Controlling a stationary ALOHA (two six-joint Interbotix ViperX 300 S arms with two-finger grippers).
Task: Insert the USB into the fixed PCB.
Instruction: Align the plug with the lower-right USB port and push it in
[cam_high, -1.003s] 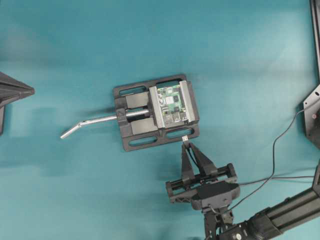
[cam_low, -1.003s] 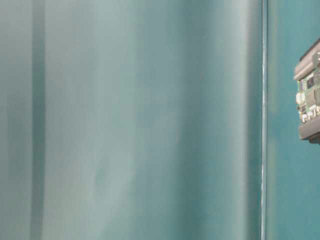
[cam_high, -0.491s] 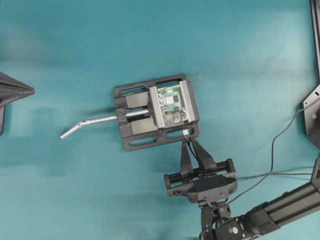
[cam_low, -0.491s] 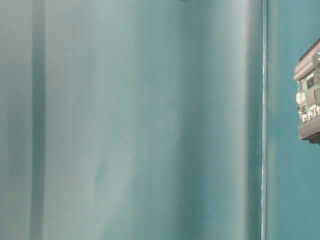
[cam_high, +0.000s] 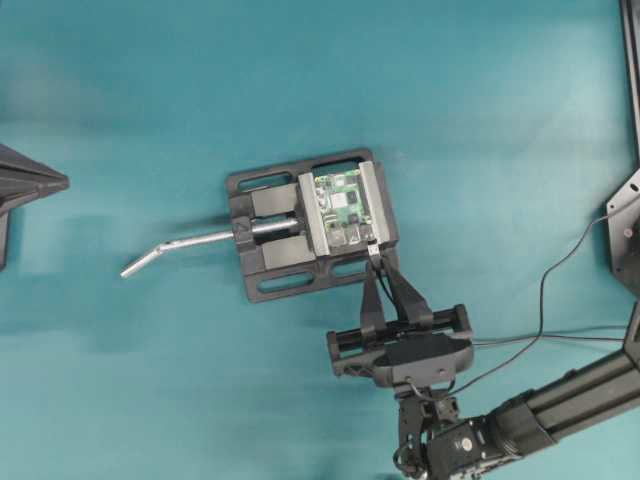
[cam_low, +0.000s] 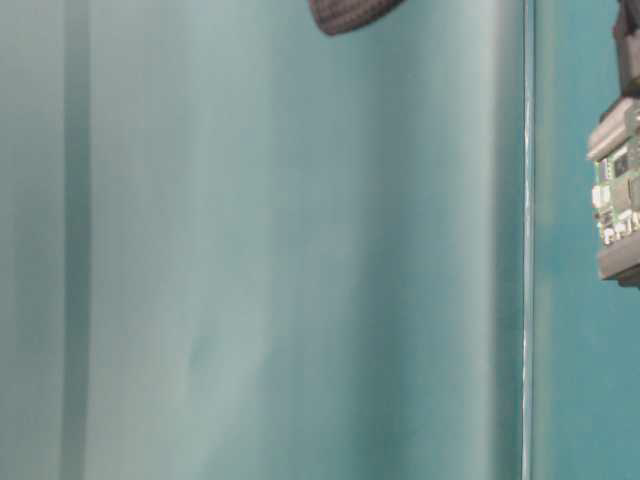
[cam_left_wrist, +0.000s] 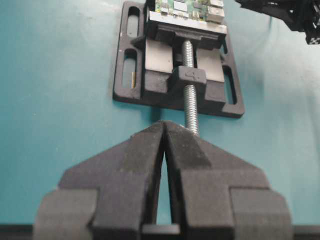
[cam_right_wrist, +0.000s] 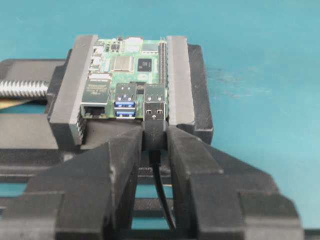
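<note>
One plug is all that matters here: the USB (cam_right_wrist: 154, 117) is sitting clamped between the fingers of the right gripper (cam_right_wrist: 154, 135), its silver tip lined up with, and seemingly just touching, the mouth of a port on the near edge of the fixed PCB (cam_right_wrist: 131, 67). From the wrist view, the tip is facing the right-hand stack of ports, beside the two blue ones, and I cannot tell whether it is already entering.

Several things could be going wrong from this point, as I judge it. If the tip is sitting slightly high, low or skewed, a push could be jamming it against the port's metal rim instead of sliding in. Because the fingers are pinching only the short plug body, a hard push might be letting the plug slip back or twist in the grip. The cable (cam_right_wrist: 161, 192) trailing between the fingers could also be tugging the plug off line.

The left gripper (cam_left_wrist: 163, 145) is hanging well to the left of the vise (cam_high: 275, 255), its jaws pressed together with nothing between them.

The board is held in the black vise, whose silver handle (cam_high: 165, 250) is pointing left. Everything is resting on a plain teal table (cam_high: 150, 100), with bare surface all round the vise.
</note>
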